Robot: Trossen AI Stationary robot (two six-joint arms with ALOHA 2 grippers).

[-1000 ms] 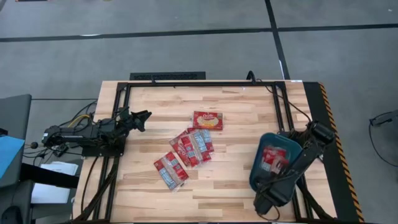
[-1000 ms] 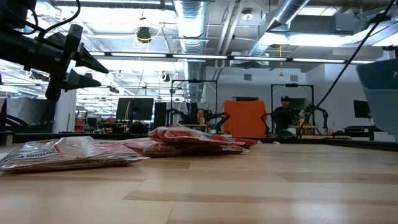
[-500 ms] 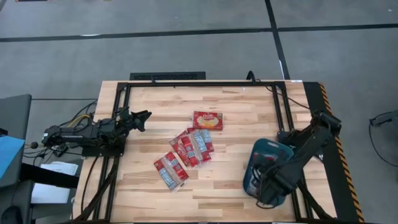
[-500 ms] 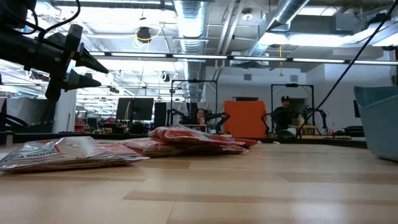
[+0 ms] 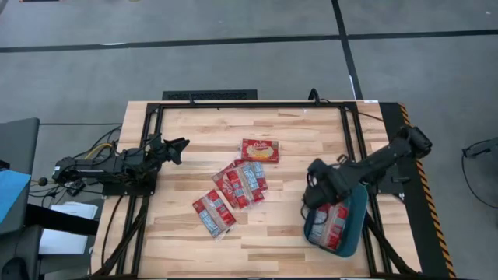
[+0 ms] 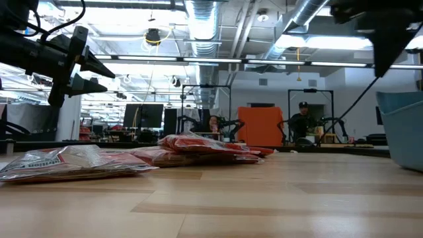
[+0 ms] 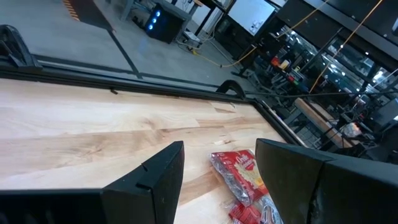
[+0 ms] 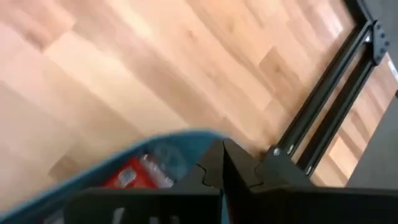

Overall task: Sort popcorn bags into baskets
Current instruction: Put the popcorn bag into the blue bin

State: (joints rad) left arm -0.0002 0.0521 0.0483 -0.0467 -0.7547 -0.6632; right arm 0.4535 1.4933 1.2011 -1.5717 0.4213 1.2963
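Observation:
The teal basket point(image 5: 354, 233) lies flat on the table near its right near corner, with red popcorn bags point(image 5: 331, 223) inside; the low view shows its wall point(image 6: 404, 125). Several more red bags lie flat on the wood: one point(image 5: 259, 149) toward the far side, a cluster point(image 5: 243, 183) mid-table, one point(image 5: 213, 211) nearer. My right gripper point(image 5: 313, 193) hovers shut above the basket's far left corner point(image 8: 163, 140), clear of the rim in the low view point(image 6: 383, 66). My left gripper point(image 5: 180, 145) waits open in the air at the table's left point(image 7: 217, 180).
A black metal frame point(image 5: 352, 132) runs along the table's far, left and right sides. Bare wood point(image 5: 280, 233) lies between the bags and the basket. Beyond the far edge a person point(image 6: 303, 125) sits in the room behind.
The basket, first tilted and lifted in my right gripper at the table's right, came down flat onto the table with its bags inside. My right gripper then came off it, rose, and swung toward the far edge and the table's middle.

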